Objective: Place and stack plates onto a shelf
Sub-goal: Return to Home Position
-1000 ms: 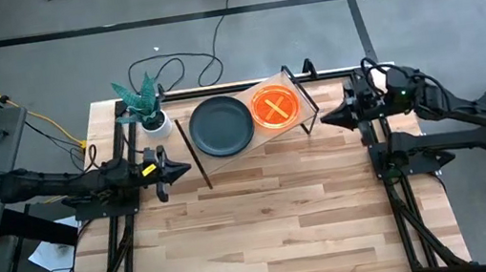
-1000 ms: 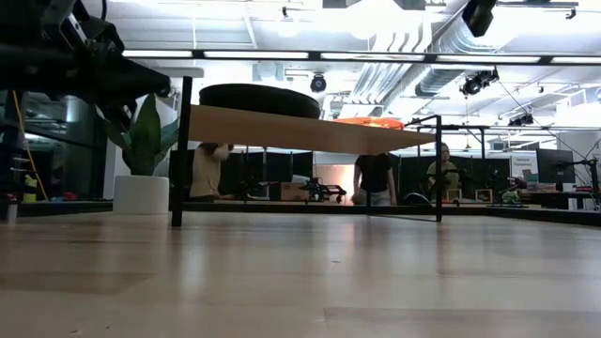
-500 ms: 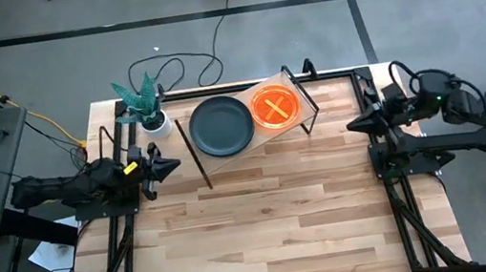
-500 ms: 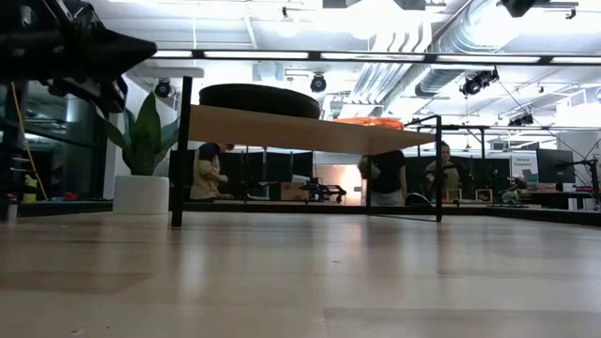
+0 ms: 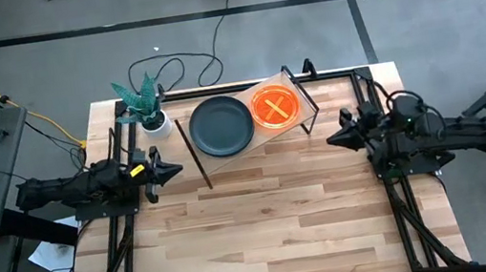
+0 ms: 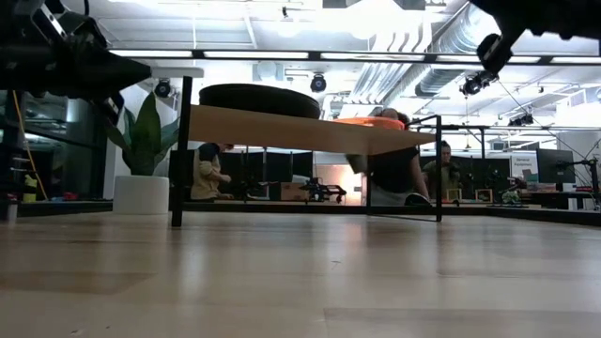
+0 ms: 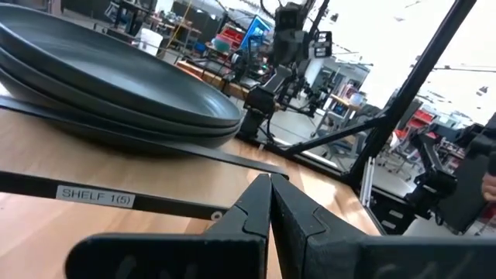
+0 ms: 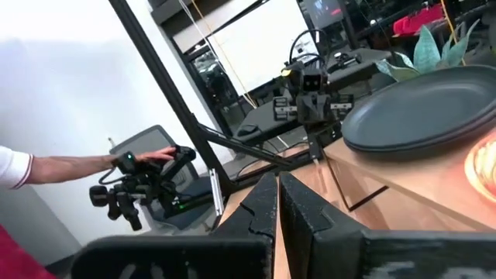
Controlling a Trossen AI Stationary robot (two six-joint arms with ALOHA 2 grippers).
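The black plates [image 5: 221,126] sit stacked on the left half of the shelf [image 6: 282,129] with the orange plates [image 5: 275,109] just beside them on the right, all at the back of the counter [image 5: 275,218], and the left tool [image 5: 176,171] and right tool [image 5: 331,140] hang off either end, both with fingers pinched together.

A potted plant [image 5: 147,107] stands at the table's [image 5: 265,219] far left corner.

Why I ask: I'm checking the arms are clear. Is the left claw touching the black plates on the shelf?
Apart. In the high view the left claw sits beside the shelf, with a clear gap to the black plates.
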